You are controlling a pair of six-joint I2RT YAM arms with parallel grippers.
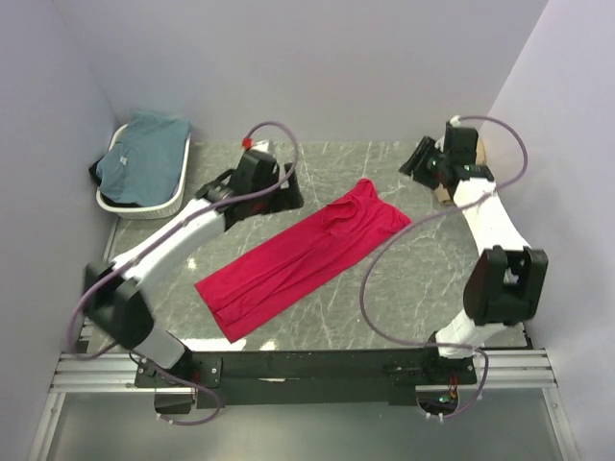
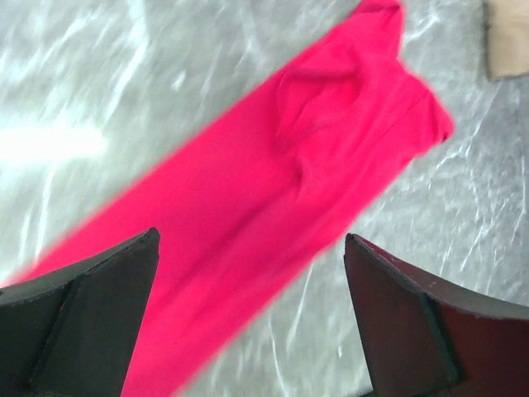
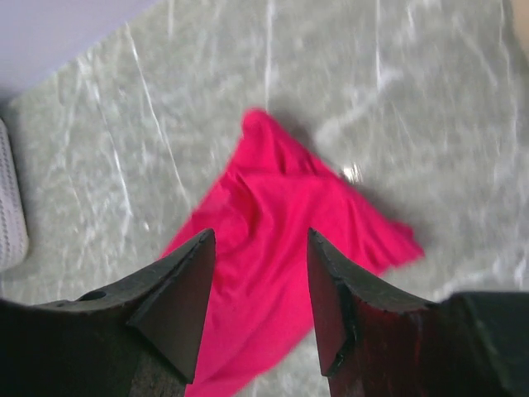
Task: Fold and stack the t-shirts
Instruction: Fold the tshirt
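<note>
A crimson red t-shirt lies on the table as a long narrow strip, running diagonally from near left to far right. It also shows in the left wrist view and the right wrist view. My left gripper hovers by the strip's far side, open and empty. Above the strip's far right end my right gripper has its jaws apart with nothing between them. The teal t-shirt sits crumpled in the basket. A tan t-shirt is mostly hidden behind the right arm, and its edge shows.
The white oval basket stands at the far left corner by the wall; its rim shows in the right wrist view. Walls close in the table at the left, back and right. Bare marble tabletop lies near right of the red shirt.
</note>
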